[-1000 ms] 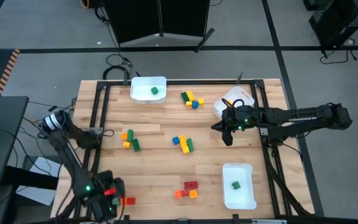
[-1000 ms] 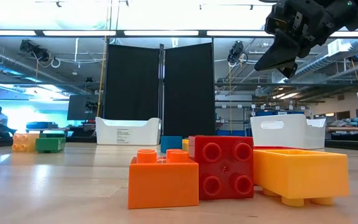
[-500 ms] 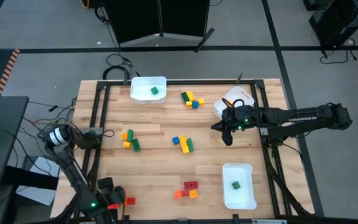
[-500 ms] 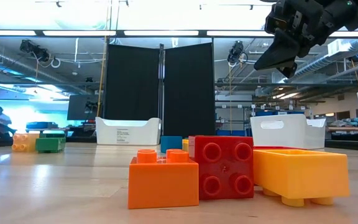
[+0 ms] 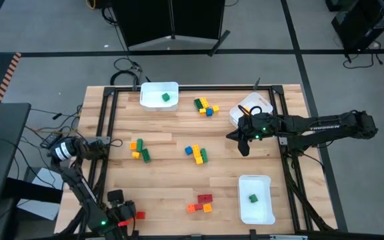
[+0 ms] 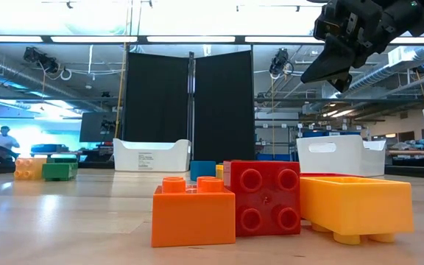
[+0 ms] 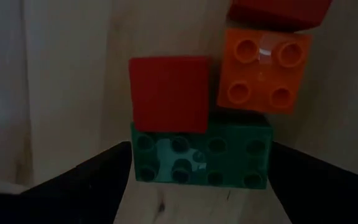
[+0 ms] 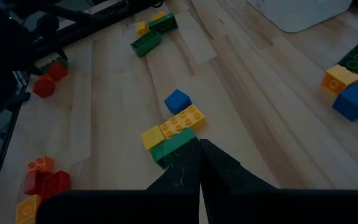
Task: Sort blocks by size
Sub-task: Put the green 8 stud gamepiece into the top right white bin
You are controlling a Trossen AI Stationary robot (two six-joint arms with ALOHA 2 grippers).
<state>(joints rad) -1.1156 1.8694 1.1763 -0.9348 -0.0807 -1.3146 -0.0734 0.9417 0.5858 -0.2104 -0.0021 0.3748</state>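
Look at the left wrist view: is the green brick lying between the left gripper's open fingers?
Yes. The green brick lies flat on the wood between the two dark fingers, which stand apart.

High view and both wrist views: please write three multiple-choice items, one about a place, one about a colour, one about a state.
1. Where is the left gripper?
A. at the near left corner of the table, over a green brick
B. at the far right corner
C. over the floor

2. What colour is the block in the near right bin?
A. red
B. green
C. blue

3. How do the jaws of the right gripper stand?
A. wide open
B. shut and empty
C. shut on a yellow brick

Answers:
1 A: the high view places it there, and the left wrist view shows the brick between its open jaws.
2 B: the high view shows one green block inside.
3 B: in the right wrist view the jaws meet with nothing between them.
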